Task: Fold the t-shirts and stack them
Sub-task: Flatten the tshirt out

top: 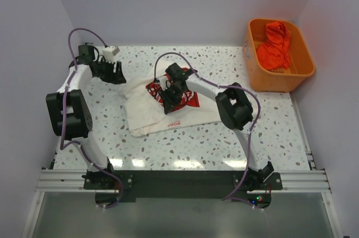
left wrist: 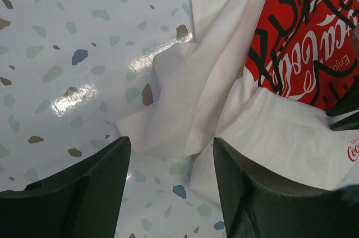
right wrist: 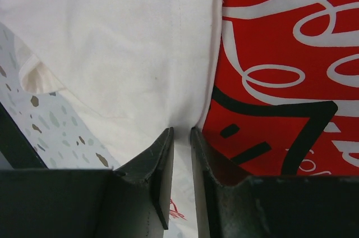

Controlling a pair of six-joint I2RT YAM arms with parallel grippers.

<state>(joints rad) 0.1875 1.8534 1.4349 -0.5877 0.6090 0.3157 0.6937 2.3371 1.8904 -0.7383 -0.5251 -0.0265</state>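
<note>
A white t-shirt (top: pixel 168 115) with a red Coca-Cola print (top: pixel 185 96) lies crumpled and partly folded in the middle of the table. My right gripper (top: pixel 168 96) is over the shirt beside the print. In the right wrist view it (right wrist: pixel 182 131) is shut on a ridge of the shirt's white cloth (right wrist: pixel 112 41), with the red print (right wrist: pixel 280 53) to its right. My left gripper (top: pixel 115 72) is at the shirt's far left edge. In the left wrist view it (left wrist: pixel 171 145) is open and empty, a hand's width above the table, with a white corner of the shirt (left wrist: pixel 185 97) ahead of its fingers.
A rigid orange tub (top: pixel 297 75) stands at the far right of the table and holds a crumpled orange-red cloth (top: pixel 275 44). White walls close in the table at the back and both sides. Speckled tabletop (top: pixel 185 148) shows in front of the shirt.
</note>
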